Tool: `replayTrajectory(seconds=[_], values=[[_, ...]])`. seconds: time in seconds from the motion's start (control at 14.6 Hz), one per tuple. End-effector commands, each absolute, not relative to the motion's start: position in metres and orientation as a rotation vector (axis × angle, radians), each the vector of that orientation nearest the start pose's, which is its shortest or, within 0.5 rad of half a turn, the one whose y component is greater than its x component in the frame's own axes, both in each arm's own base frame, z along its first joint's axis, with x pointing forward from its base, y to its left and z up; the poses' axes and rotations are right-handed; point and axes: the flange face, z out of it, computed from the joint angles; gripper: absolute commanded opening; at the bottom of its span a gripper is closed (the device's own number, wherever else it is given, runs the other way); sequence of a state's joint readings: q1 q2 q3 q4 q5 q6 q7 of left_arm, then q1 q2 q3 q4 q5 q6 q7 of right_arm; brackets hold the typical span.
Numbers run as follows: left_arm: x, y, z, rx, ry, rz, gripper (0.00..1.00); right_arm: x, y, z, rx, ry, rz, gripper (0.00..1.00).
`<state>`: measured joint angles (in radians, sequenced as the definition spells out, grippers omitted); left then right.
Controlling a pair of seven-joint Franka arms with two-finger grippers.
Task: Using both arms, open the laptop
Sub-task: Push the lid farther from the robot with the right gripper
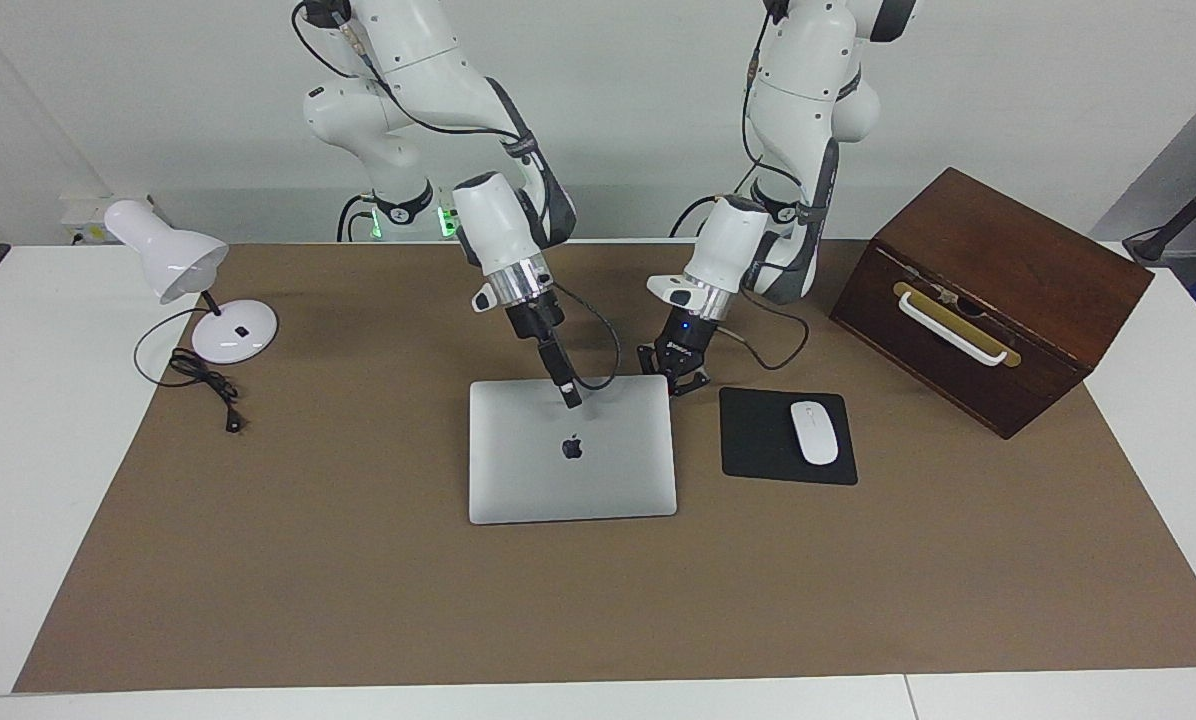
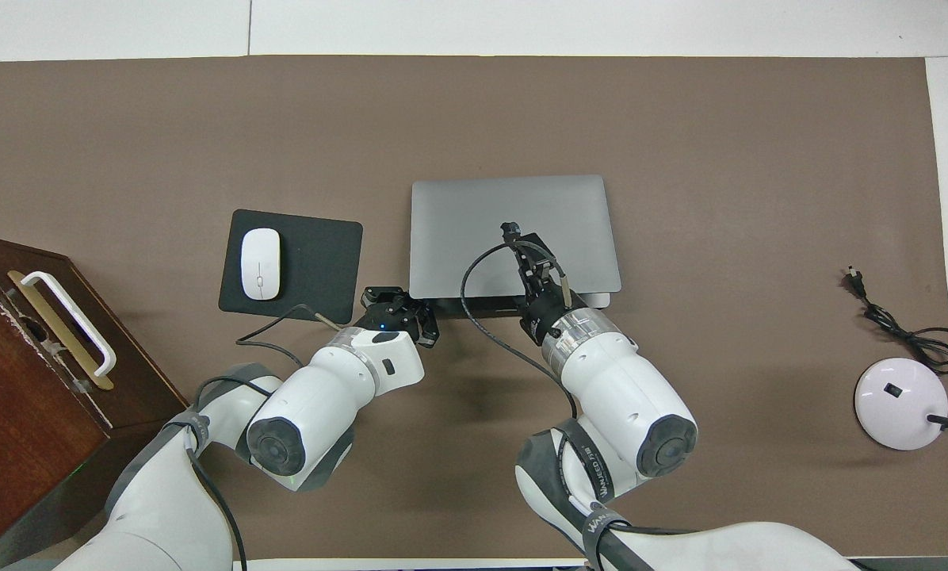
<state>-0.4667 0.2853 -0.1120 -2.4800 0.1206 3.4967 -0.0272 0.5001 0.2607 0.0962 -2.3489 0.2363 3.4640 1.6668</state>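
The stiff, slippery laptop [image 1: 572, 450] is lying mid-frame; left hand [image 1: 680, 385] (fingers closed, empty) is pinning its corner, right hand [image 1: 570, 398], grip unclear, is lifting the lid's edge.

laptop [image 1: 572, 470]: matt brushed metal | box [image 1: 998, 290]: dark glossy wood | mouse pad [image 1: 763, 440]: matt black cloth | lamp [image 1: 173, 265]: glossy white

The laptop [image 1: 572, 450] is lying mid-desk [image 1: 58, 600]. The mouse pad [image 1: 763, 440], carrying the mouse [image 1: 814, 432], is sitting beside it toward the left arm's end, the wooden box [image 1: 988, 295] by that edge, the lamp [image 1: 198, 290] by the right arm's edge.
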Motion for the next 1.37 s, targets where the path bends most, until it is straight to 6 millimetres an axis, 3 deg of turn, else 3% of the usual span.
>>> replayTrajectory(seconds=[0.0, 0.55, 1.03, 1.3], values=[[0.428, -0.306, 0.251, -3.015, 1.068, -1.126, 0.00, 0.508, 0.295, 0.332, -1.823, 1.452, -0.396, 0.97], [0.428, -0.306, 0.249, -3.014, 1.072, -1.121, 0.00, 0.571, 0.293, 0.389, -1.890, 1.487, -0.337, 0.97], [0.427, -0.307, 0.244, -3.018, 1.075, -1.106, 0.00, 0.596, 0.301, 0.410, -1.897, 1.483, -0.317, 0.97], [0.427, -0.307, 0.243, -3.019, 1.075, -1.103, 0.00, 0.625, 0.293, 0.421, -1.899, 1.502, -0.322, 0.97]])
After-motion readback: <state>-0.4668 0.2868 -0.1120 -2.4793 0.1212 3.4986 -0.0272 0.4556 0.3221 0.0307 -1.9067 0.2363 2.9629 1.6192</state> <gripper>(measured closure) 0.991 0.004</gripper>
